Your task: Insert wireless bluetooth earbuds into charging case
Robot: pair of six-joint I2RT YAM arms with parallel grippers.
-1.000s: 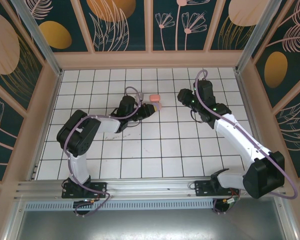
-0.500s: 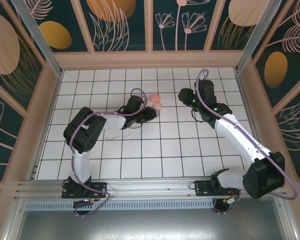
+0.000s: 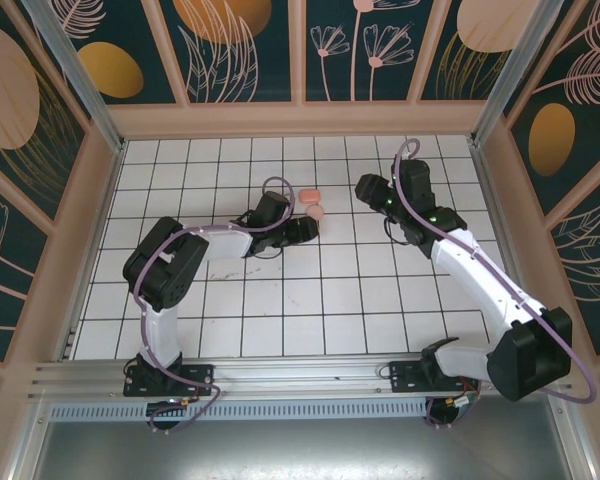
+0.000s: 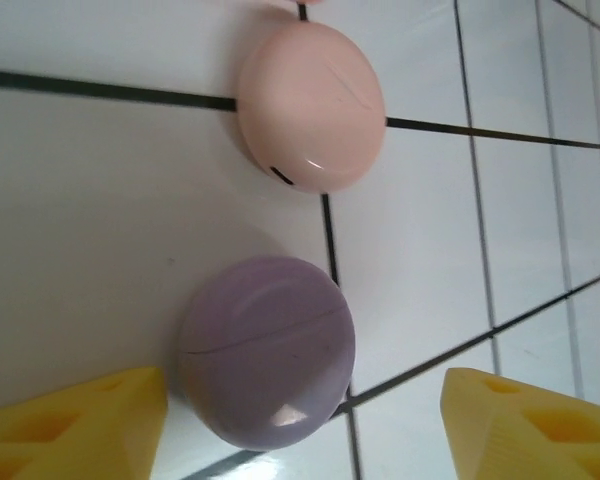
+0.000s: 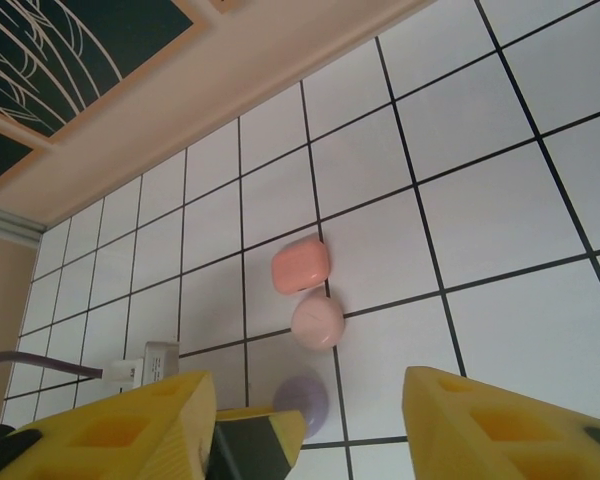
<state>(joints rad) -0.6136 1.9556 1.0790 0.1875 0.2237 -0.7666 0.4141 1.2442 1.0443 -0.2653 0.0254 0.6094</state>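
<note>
Left claw (image 4: 305, 400): fingers spread wide, gripping nothing.
Purple case (image 4: 265, 350): closed, lying on the white tiled bench (image 5: 500, 200) between the left claw's fingers.
Pale pink case (image 4: 312, 105): closed, just beyond the purple one.
Coral case (image 5: 300, 266): just past the pink.
Right claw (image 5: 305, 385): parted, empty, facing the cases from apart.

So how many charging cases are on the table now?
3, in a row: a coral case nearest the back wall, a pale pink case in the middle, a purple case between the left fingers. Others may be hidden.
</note>
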